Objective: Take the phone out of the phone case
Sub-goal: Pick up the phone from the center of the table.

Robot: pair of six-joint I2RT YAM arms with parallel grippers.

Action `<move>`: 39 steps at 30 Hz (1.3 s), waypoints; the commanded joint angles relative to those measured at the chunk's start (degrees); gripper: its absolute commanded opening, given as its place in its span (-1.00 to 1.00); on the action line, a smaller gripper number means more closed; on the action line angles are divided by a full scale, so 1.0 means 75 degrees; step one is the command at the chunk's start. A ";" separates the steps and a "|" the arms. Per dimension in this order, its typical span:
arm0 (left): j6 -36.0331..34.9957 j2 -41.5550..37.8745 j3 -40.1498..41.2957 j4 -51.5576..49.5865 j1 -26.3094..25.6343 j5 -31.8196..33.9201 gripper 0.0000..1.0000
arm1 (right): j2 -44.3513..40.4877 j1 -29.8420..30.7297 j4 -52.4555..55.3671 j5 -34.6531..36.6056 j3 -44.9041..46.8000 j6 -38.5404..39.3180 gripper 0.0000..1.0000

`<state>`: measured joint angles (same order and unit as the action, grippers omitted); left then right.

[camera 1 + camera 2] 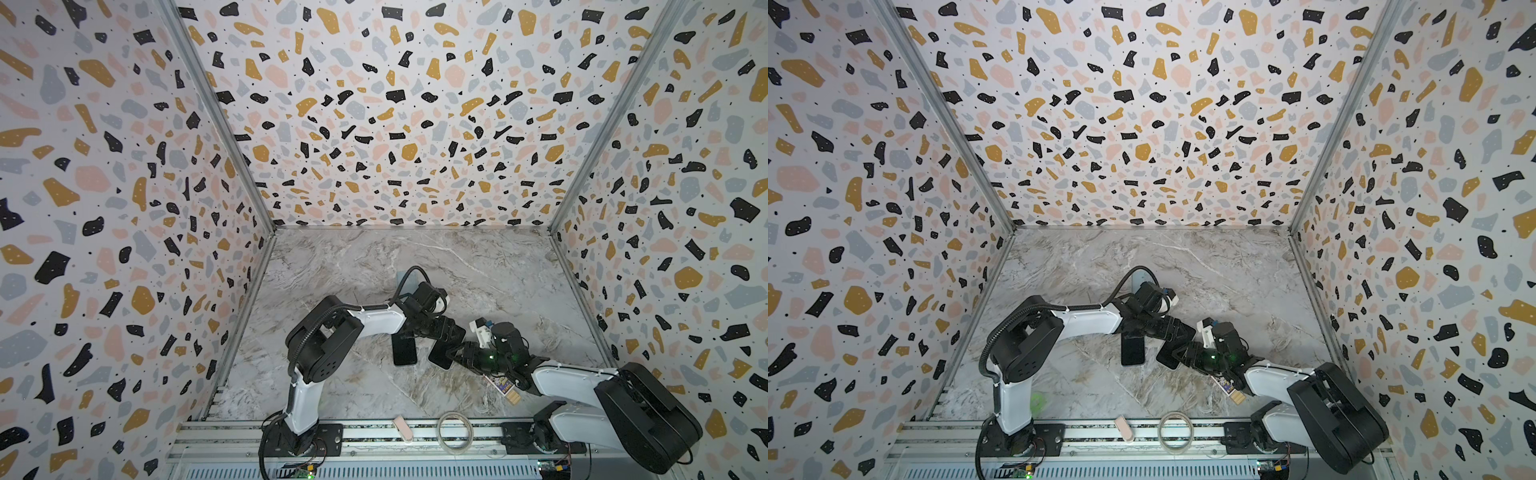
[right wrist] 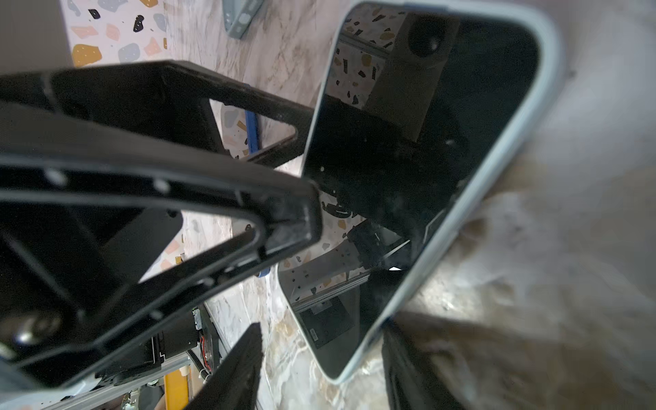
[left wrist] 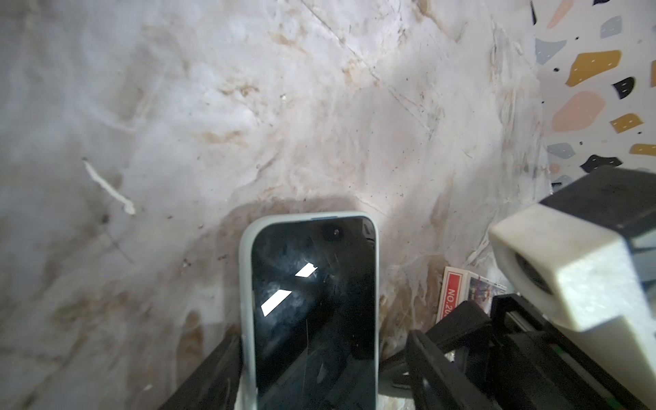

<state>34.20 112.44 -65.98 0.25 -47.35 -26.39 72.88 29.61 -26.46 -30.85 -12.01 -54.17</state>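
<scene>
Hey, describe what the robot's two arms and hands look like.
The left arm and right arm pair white link shells with bulky black joint housings. A black ribbed cable runs along the left one. The left hand and right hand are black; the left's fingers are hollow triangular frames.

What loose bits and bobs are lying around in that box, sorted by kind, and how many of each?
Dark-screened phones in pale cases: 2
Grey plastic case, loose: 1
Printed cardboard matchbox: 1
Clear tape ring: 1
Pink oblong block: 1
Total: 6
</scene>
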 commanded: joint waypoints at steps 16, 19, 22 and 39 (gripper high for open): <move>0.2300 -0.0387 0.1329 0.2626 -0.0341 -0.1244 0.40 | -0.0003 -0.0553 0.0271 0.0316 0.0370 0.0239 0.09; 0.2249 -0.0281 0.1332 0.2529 -0.0181 -0.1063 0.32 | -0.0141 -0.0590 0.0437 0.0336 0.0390 0.0334 0.08; 0.2138 -0.0256 0.1261 0.2466 -0.0056 -0.0988 0.20 | -0.0264 -0.0658 0.0480 0.0290 0.0455 0.0376 0.06; 0.1916 0.0062 0.1069 0.2281 0.0050 -0.0991 -0.99 | -0.0704 -0.0687 0.0628 0.0237 0.0489 0.0529 -0.02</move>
<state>48.90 112.75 -58.11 17.23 -47.46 -33.87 68.51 24.75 -25.02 -30.26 -9.30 -51.35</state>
